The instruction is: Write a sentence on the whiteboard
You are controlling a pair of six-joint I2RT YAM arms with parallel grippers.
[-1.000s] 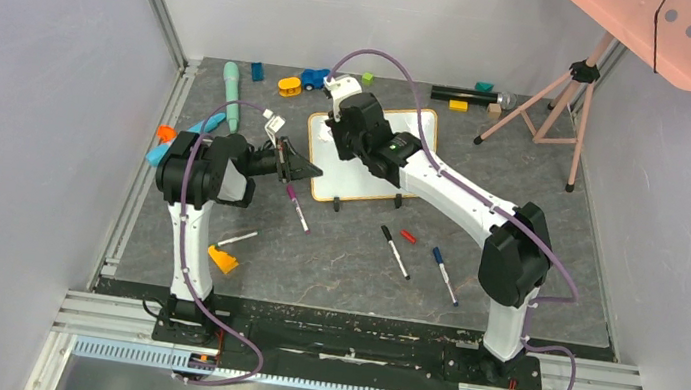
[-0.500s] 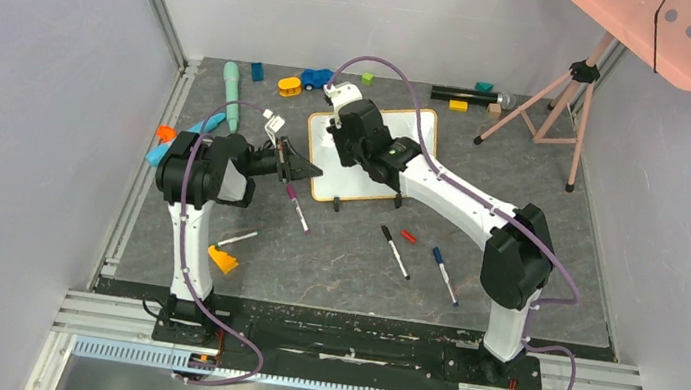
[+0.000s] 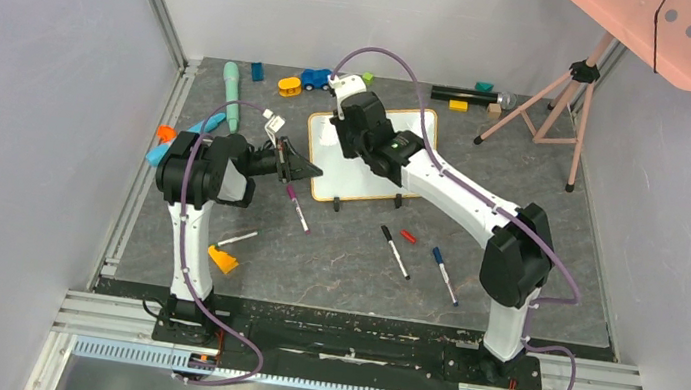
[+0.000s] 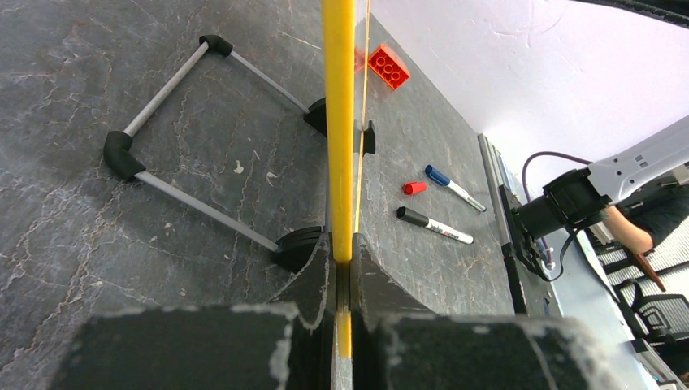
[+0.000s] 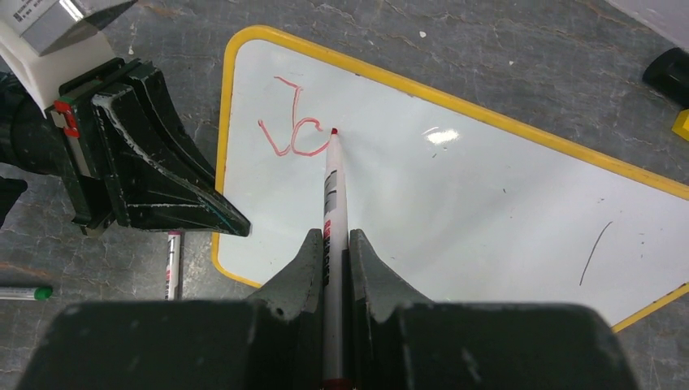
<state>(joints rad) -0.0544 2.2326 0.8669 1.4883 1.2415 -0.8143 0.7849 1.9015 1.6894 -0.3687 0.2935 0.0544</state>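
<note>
The whiteboard (image 3: 368, 186) lies tilted on the grey mat, its yellow-orange frame propped on black clip feet. My left gripper (image 3: 310, 169) is shut on the frame's left edge (image 4: 338, 122), which runs straight up between the jaws (image 4: 342, 262). My right gripper (image 3: 339, 132) is shut on a red marker (image 5: 331, 195) and hovers over the board's upper left part. The marker tip touches the white surface (image 5: 455, 195) at the end of red strokes reading about "Jc" (image 5: 284, 134). The rest of the sentence does not show.
A purple marker (image 3: 297, 207), a black marker (image 3: 395, 251), a red cap (image 3: 408, 236) and a blue marker (image 3: 444, 275) lie in front of the board. Toys (image 3: 301, 80) line the back edge. A pink tripod (image 3: 546, 100) holds a pink dotted panel (image 3: 685, 33) at the right.
My right wrist has shifted slightly back and forth over the board's upper left part with the marker. The left arm and the board have not moved.
</note>
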